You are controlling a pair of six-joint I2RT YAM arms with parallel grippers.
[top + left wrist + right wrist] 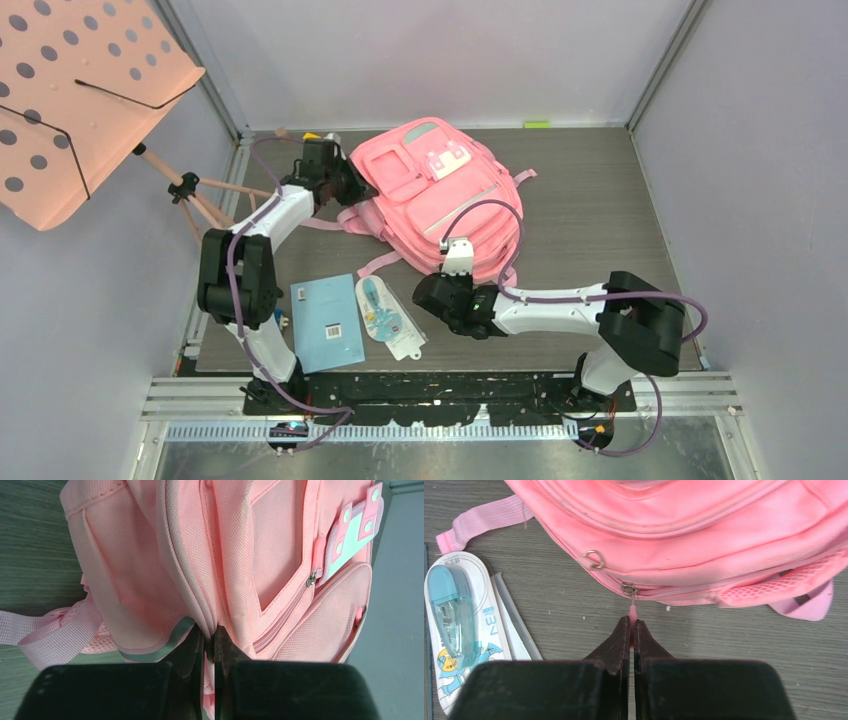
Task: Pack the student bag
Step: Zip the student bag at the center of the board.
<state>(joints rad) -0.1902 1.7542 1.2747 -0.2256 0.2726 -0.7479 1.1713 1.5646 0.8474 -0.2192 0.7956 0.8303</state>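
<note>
Right gripper (631, 625) pinches the student bag's (704, 540) slim pink zipper pull (631, 611); left gripper (214, 635) clamps its woven fabric fold.

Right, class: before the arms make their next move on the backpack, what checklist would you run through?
1. Right jaws shut on the pink zip pull: ok.
2. Left jaws pinching the student bag at its edge: ok.
3. Bag unzipped: not ok, looks closed.
4. Blue notebook and correction tape pack waiting outside the bag: ok.
5. Loose strap clear of the zip pull: ok.
6. Room inside the bag: cannot tell.
</note>
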